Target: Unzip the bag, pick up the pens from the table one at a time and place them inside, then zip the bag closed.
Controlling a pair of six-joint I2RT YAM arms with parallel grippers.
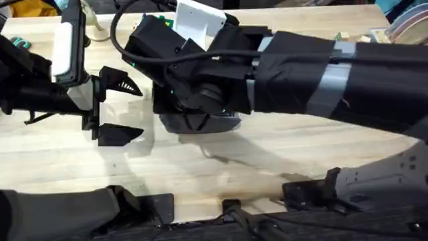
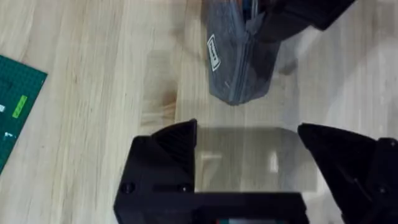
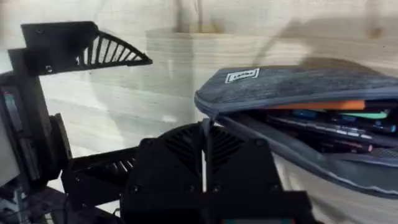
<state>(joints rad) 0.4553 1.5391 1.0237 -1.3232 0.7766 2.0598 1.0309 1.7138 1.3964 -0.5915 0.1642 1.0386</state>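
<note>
The grey bag [image 3: 292, 84] lies on the table [image 1: 221, 167] with its zipper open. Inside it lie several pens; an orange one [image 3: 317, 106] and a green one [image 3: 373, 115] show on top. My right gripper [image 3: 205, 134] is shut at the bag's rounded end, on what looks like the zipper pull. From above, the right arm reaches across the middle and covers most of the bag [image 1: 207, 125]. My left gripper [image 1: 124, 109] hovers open just left of the bag [image 2: 239, 68], with nothing between its fingers [image 2: 177, 146].
A green mat [image 2: 15, 106] lies on the table off to one side of the left gripper. Clutter lines the far edge of the table [image 1: 394, 30]. Bare wood stretches along the near side in front of the bag.
</note>
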